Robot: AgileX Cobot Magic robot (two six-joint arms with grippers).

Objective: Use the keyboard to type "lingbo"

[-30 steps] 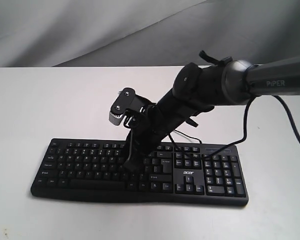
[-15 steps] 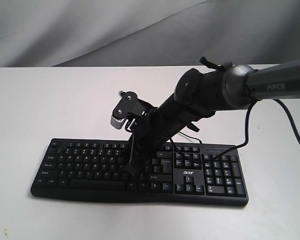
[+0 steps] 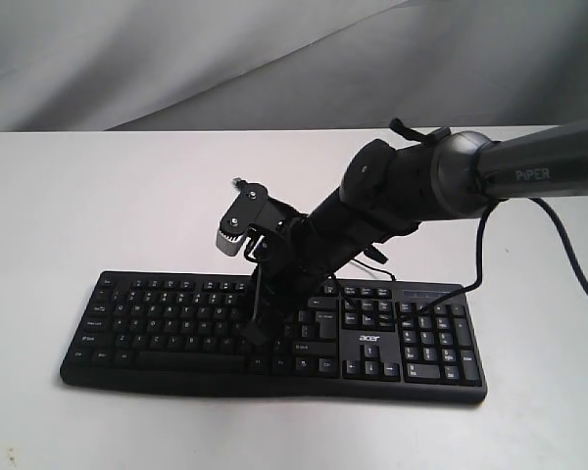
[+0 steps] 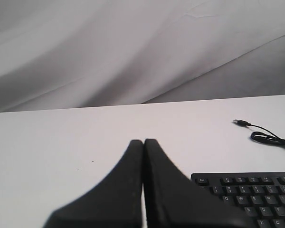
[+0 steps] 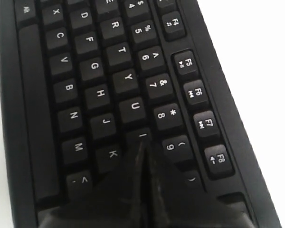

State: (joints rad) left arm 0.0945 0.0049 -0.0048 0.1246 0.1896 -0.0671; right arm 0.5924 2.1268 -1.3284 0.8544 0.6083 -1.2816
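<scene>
The black keyboard (image 3: 176, 323) lies across the front of the white table, its "acer" logo by the number pad. My right gripper (image 3: 258, 337) reaches in from the right and points steeply down onto the letter keys, shut with nothing held. In the right wrist view its closed tips (image 5: 142, 146) end at the near edge of the I key (image 5: 142, 134), between K and 9; whether they press it cannot be told. My left gripper (image 4: 143, 141) is shut and empty, hovering off the keyboard's (image 4: 256, 199) Esc corner. It is out of the exterior view.
The keyboard's thin USB cable (image 4: 266, 138) lies loose on the table behind the keyboard, plug end unconnected. The right arm's own black cable (image 3: 480, 245) hangs over the number pad side. A grey cloth backdrop (image 3: 176, 59) rises behind the table.
The right wrist has dropped slightly and tilted steeper, moving the shut fingertips a little over the letter keys. The keyboard has not moved.
</scene>
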